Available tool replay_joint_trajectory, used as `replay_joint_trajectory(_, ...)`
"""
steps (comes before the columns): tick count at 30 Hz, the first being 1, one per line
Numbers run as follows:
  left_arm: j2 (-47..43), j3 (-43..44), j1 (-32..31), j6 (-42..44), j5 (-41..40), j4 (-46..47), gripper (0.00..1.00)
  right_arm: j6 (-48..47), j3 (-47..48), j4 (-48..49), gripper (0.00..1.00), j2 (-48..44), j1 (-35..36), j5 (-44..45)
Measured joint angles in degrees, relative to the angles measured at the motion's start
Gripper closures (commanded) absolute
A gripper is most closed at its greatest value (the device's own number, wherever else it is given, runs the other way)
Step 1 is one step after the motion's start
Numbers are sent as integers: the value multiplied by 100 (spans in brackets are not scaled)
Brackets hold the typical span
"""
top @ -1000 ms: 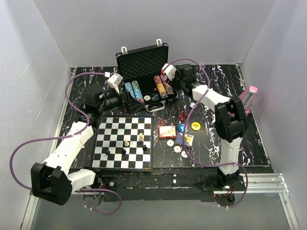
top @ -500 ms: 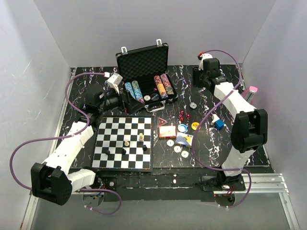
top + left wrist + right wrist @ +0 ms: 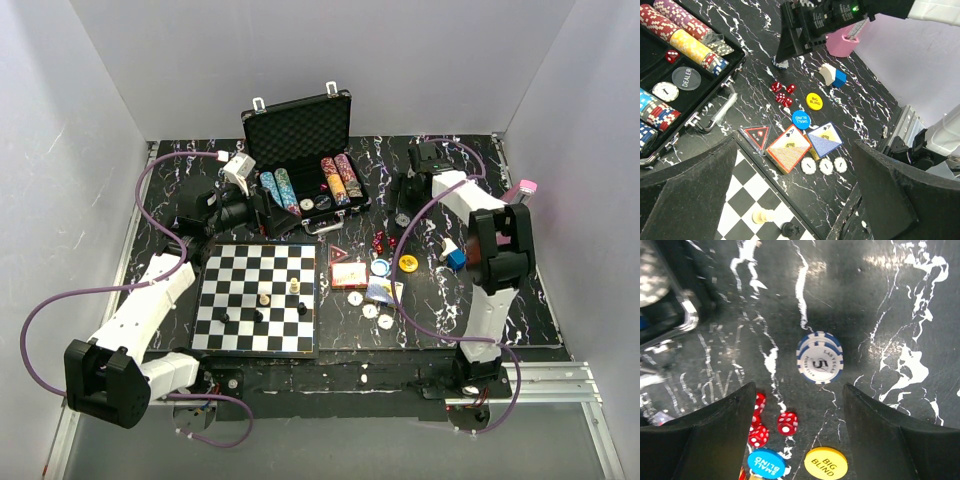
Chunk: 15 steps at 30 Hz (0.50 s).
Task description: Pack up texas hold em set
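Observation:
The black briefcase stands open at the back, with rows of poker chips inside; its chips and dealer button also show in the left wrist view. On the table lie red dice, a blue button, a yellow button, two card decks and white chips. My right gripper is open and empty, just above a small stack of blue 5 chips. My left gripper is open and empty, in front of the case.
A chessboard with a few pieces lies at the front left. A pink metronome stands at the right wall. A small blue and white block lies near the right arm. White walls close in three sides.
My right arm swung from the case's right side out to the back right, then came down over the blue chip stack. My left arm has not moved.

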Motion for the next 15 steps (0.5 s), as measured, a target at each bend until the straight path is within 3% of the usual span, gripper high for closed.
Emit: replay_joint_trajectory(15,0,0,0,0,2,0,2,129,796,-595,38,914,20,623)
